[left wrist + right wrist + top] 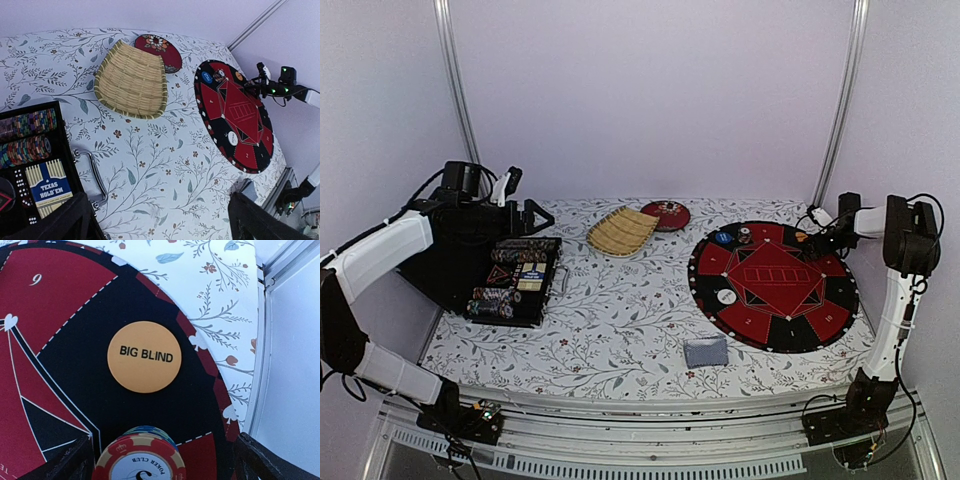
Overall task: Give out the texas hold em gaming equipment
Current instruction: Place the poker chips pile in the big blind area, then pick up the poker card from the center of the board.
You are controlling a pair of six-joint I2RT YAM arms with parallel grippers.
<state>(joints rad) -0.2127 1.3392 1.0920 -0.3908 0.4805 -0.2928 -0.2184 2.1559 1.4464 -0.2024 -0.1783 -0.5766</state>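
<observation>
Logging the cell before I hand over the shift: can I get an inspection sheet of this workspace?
Surface: floral cloth, round poker mat at right.
Job's things: chips in open case at left; grey cloth near front edge; Big Blind button, chip stack, white button and blue button on the mat.
Clutter: bamboo tray and red dish at the back.
Grippers: left gripper open near the case; right gripper open astride the chip stack.
Cables: black cables loop at both arms.
Surroundings: plain walls, two metal posts.

Bright even light, soft shadows, top view hazy
</observation>
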